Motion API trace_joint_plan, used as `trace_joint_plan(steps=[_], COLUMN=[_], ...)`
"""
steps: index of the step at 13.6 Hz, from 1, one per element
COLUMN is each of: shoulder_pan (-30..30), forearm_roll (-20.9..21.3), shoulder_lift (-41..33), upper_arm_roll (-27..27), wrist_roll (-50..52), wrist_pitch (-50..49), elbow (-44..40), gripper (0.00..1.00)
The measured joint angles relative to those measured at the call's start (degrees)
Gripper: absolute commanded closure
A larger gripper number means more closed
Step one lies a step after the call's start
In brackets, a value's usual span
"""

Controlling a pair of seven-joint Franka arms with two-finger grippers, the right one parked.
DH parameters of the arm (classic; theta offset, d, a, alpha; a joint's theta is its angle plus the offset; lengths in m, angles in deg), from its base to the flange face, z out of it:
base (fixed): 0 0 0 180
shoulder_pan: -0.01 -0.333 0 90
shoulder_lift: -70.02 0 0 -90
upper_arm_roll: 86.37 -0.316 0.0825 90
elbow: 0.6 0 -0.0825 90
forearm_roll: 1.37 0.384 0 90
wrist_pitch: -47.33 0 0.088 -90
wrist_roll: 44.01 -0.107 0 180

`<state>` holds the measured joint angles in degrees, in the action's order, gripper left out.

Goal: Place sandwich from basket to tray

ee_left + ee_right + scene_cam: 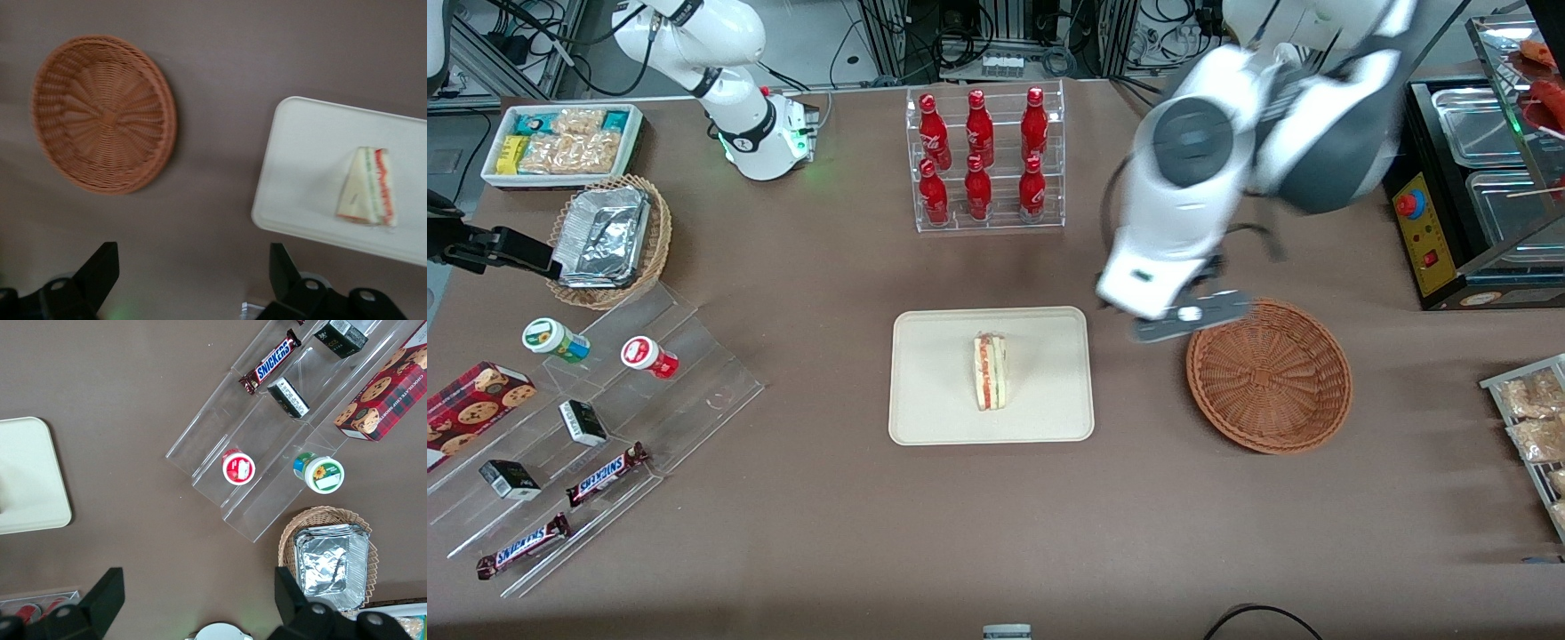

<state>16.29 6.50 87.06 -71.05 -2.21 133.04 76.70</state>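
- One sandwich (990, 371) lies on the cream tray (925, 418) in the front view; the wicker basket (1268, 375) beside it is empty. The claw (1193, 317) hangs above the basket's rim.
- Left wrist view: claw fingers (100, 267) spread wide, holding nothing, over bare desk (220, 80).
- Judgement: placement looks done.

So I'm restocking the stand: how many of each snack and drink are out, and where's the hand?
Red bottles: 6
Snickers bars: 2
Sandwich: 1
Cookie box: 1
Total: 10
The hand hovers open over the table between basket and tray.
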Motion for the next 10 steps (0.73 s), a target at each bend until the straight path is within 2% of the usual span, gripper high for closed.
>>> trace_joint_plan(steps=[3, 7, 10], shoulder_pan=[-7.43, -18.12, -21.11], forearm_roll=[-1.43, -3.25, -4.3], shoulder_lift=[-6.51, -10.96, -12.8], upper_arm_roll=[-0.18, -0.38, -3.19], wrist_roll=[-11.46, -26.28, -34.04], wrist_pitch=[-3.81, -6.9, -8.14], elbow=[3.74, 4.95, 4.96], gripper=[0.01, 0.01, 0.01])
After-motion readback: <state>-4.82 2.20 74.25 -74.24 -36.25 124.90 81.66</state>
